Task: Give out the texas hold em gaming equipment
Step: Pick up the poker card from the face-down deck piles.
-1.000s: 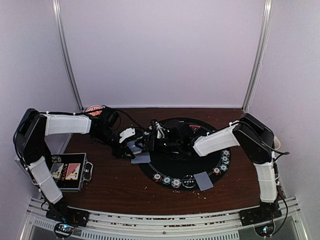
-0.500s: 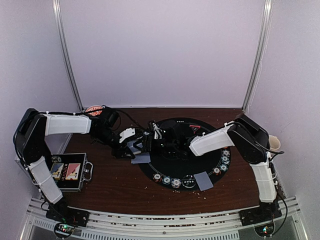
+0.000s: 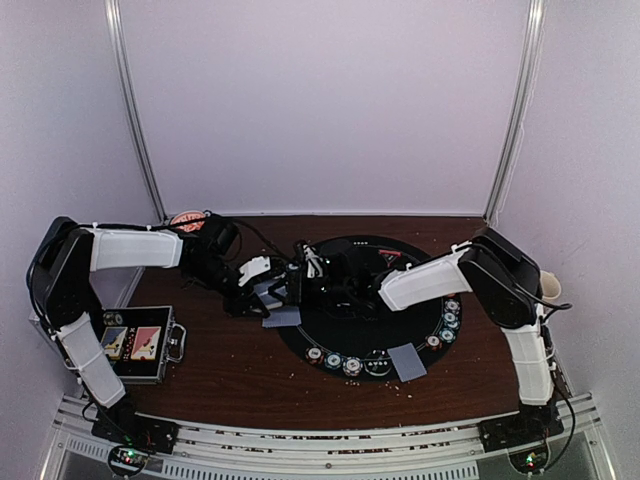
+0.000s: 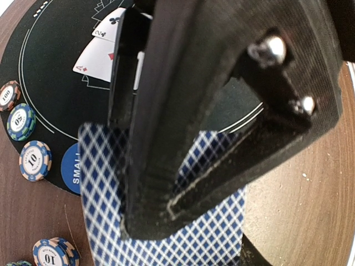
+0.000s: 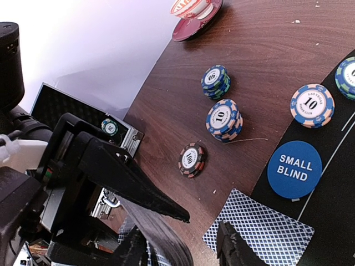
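Observation:
My left gripper point(image 3: 262, 287) is shut on a deck of blue-diamond-backed cards point(image 4: 183, 244) at the left rim of the black round mat point(image 3: 400, 262). In the right wrist view its black finger point(image 5: 130, 183) lies on top of the deck point(image 5: 161, 238). My right gripper point(image 3: 302, 282) is open, its fingertips either side of the deck's end point(image 5: 183, 252). One card point(image 3: 283, 317) lies on the table below them and also shows in the right wrist view point(image 5: 263, 233). Another card point(image 3: 408, 361) lies at the mat's front. A blue SMALL BLIND button point(image 5: 294, 169) sits on the mat edge.
Striped chip stacks point(image 5: 224, 119) stand on the wood beside the mat, and more chips point(image 3: 340, 362) line its front rim. Face-up cards point(image 4: 102, 52) lie mid-mat. The open black case point(image 3: 140, 345) is front left. The red bowl point(image 3: 187, 220) is back left.
My right arm has moved a little left, bringing its gripper closer to the deck in my left gripper. The left arm has barely moved.

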Robot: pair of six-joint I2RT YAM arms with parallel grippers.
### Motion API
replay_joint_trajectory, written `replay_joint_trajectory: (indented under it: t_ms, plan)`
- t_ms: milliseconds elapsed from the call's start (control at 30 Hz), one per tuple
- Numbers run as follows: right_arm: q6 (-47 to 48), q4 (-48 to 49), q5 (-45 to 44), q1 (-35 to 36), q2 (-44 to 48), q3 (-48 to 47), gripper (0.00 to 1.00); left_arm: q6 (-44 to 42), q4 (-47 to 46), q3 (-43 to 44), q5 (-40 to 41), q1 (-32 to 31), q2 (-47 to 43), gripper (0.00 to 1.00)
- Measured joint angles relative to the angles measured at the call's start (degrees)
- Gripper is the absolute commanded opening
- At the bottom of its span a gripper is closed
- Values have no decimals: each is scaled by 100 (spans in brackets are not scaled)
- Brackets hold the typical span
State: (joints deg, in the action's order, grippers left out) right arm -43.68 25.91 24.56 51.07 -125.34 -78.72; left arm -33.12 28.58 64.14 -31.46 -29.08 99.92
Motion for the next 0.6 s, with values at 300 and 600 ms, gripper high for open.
replay_joint_trajectory:
  t_ms: [300, 600]
  plan:
    - [192, -315, -149, 0, 173, 2, 30, 0, -11, 0, 13, 0, 0, 48]
    - [306, -542, -295, 0, 372, 79, 18, 2, -17, 0, 35, 0, 0, 48]
